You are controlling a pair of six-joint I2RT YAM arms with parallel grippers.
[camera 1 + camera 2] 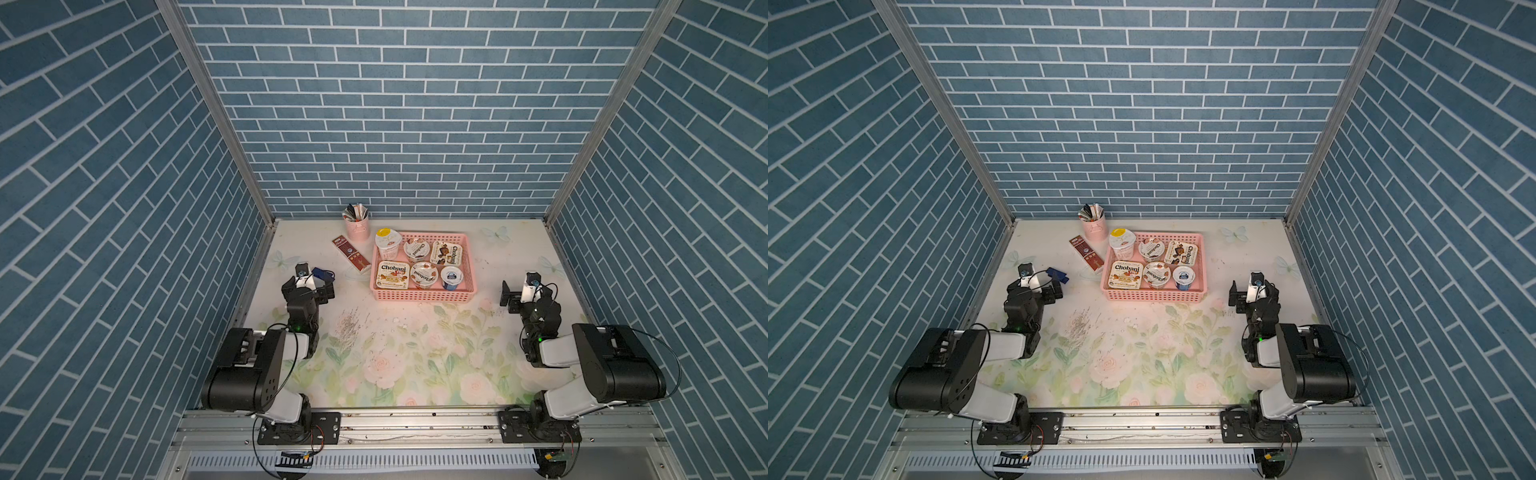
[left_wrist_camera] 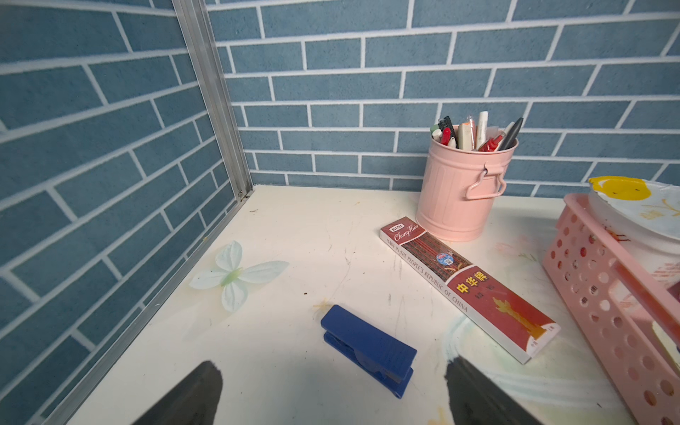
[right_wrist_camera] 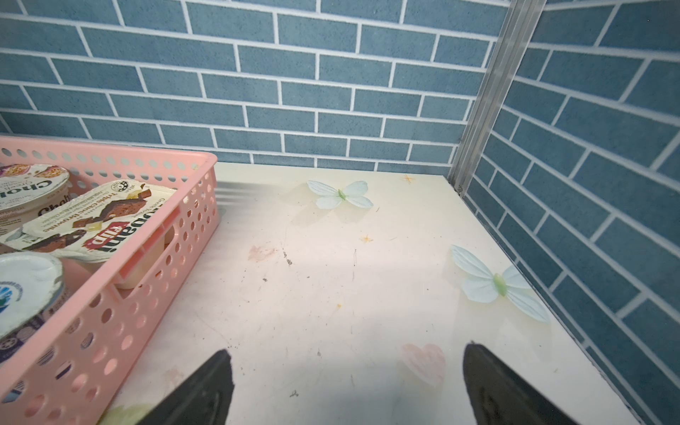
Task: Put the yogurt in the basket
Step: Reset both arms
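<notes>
The left gripper (image 2: 333, 368) and right gripper (image 3: 346, 349) hung spread and empty, but the yellow-topped yogurt cup (image 1: 388, 241), crowding the pink basket's (image 1: 422, 296) corner, might tip out.

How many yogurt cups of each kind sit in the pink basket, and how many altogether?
Squarish foil-lidded Chobani Flip cups: 2
Round foil-lidded Chobani cups: 2
Small blue-white cup: 1
Tall white yellow-topped cup: 1
Total in the perforated pink plastic basket: 6

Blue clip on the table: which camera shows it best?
The left wrist view: the blue clip lies close, whole and sharp. Both top views show it only as a small blue patch. The right wrist view misses it.
</notes>
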